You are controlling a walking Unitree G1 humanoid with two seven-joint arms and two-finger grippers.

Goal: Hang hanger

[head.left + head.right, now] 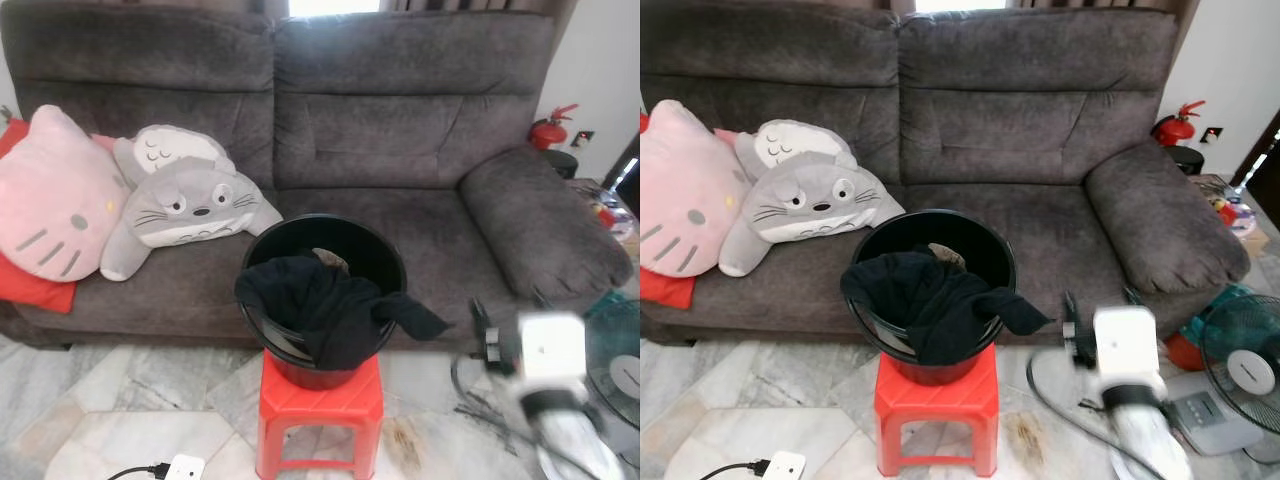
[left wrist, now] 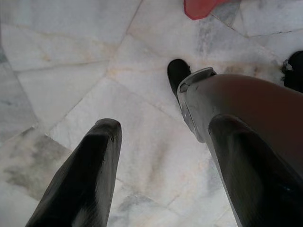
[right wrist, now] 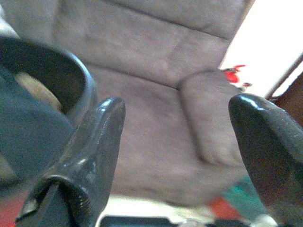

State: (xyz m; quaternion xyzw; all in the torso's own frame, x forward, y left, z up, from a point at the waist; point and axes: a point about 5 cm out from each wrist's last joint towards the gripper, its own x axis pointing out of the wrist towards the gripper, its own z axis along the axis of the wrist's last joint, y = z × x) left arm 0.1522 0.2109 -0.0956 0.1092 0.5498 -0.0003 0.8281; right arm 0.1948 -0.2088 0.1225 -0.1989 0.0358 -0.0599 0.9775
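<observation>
Right gripper [image 3: 175, 156] fingers apart & empty, raised nr black bucket [image 1: 322, 300] on red stool [image 1: 320, 412]; left gripper [image 2: 161, 175] spread, idle; no hanger held — task barely begun.

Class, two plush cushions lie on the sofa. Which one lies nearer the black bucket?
The grey Totoro cushion: it lies just beside the black bucket, while the pink cat cushion sits farther off at the sofa's end.

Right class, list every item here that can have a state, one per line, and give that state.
Bucket: upright on the stool, holding clothes.
Black garment: draped over the bucket's front rim, half hanging out.
Red stool: standing upright on the floor.
Grey cushion: lying propped on the sofa.
Right gripper: open, empty, raised.
Left gripper: open, empty, pointing at the floor.
</observation>
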